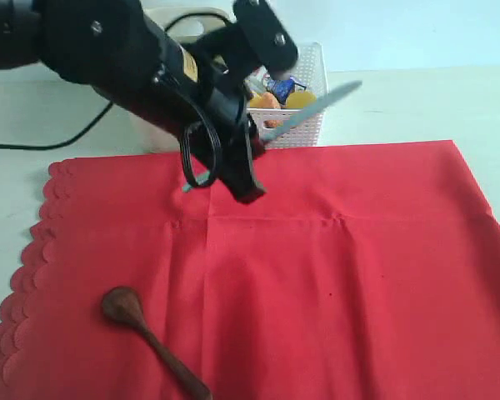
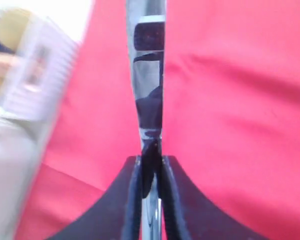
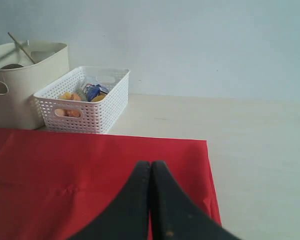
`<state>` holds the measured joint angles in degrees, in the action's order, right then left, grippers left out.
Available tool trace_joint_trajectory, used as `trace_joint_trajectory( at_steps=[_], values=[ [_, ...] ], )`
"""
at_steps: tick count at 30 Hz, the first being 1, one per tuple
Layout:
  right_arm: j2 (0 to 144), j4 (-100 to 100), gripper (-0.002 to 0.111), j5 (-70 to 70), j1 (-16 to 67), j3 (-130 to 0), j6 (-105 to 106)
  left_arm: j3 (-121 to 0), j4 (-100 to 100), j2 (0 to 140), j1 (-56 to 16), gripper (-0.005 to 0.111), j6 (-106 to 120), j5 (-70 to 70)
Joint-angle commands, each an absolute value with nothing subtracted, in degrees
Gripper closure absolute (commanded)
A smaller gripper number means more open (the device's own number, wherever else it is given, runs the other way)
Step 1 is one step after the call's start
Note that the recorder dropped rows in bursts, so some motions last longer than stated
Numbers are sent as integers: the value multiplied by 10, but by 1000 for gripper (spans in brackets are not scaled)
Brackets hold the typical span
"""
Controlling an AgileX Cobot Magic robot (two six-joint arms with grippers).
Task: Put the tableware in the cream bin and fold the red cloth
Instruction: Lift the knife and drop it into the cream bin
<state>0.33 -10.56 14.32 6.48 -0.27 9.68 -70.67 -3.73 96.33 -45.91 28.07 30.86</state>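
Dark wooden spoon (image 1: 154,344) is lying on the red cloth (image 1: 358,275), lower left. Left gripper (image 2: 151,162) is clamping the metal knife (image 1: 317,105) above the cloth, its arm masking most of the cream bin (image 3: 35,90). White lattice basket (image 1: 310,129) is sitting just beside that bin. Right gripper (image 3: 150,170) is hovering over the cloth, fingers pinched together, empty.

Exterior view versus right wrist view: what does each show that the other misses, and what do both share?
Only the exterior view: the left gripper shut on the metal knife, the dark wooden spoon lying on the red cloth, and the cloth's scalloped edge. Only the right wrist view: the right gripper, shut and empty, and a thin pale stick leaning out of the cream bin. Both: the red cloth, the white lattice basket, and the cream bin, largely hidden behind the arm in the exterior view.
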Motion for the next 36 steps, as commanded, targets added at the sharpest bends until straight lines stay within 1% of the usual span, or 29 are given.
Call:
trace_joint_trajectory(
  at_steps=[1, 4, 8, 10, 14, 17, 21, 24, 29, 36],
  values=[
    [0, -105, 108, 140, 62, 0, 100, -706, -35, 924, -414, 107, 236, 191],
    [0, -105, 108, 140, 62, 0, 100, -706, -35, 917, -375, 107, 205, 107],
    [0, -105, 108, 140, 62, 0, 100, -706, -37, 924, -312, 107, 171, -51],
    [0, -105, 108, 140, 62, 0, 100, -706, -37, 935, -295, 107, 156, -96],
    [0, -105, 108, 140, 62, 0, 100, -706, -37, 984, -252, 107, 107, -201],
    [0, -105, 108, 140, 62, 0, 100, -706, -37, 1034, -235, 107, 72, -267],
    [0, -105, 108, 140, 62, 0, 100, -706, -37, 1095, -230, 107, 29, -320],
    [0, -105, 108, 140, 62, 0, 100, -706, -37, 1135, -230, 107, 25, -332],
    [0, -105, 108, 140, 62, 0, 100, -706, -37, 1177, -230, 107, -24, -327],
    [0, -105, 108, 140, 62, 0, 100, -706, -37, 1194, -230, 106, -26, -291]
  ],
)
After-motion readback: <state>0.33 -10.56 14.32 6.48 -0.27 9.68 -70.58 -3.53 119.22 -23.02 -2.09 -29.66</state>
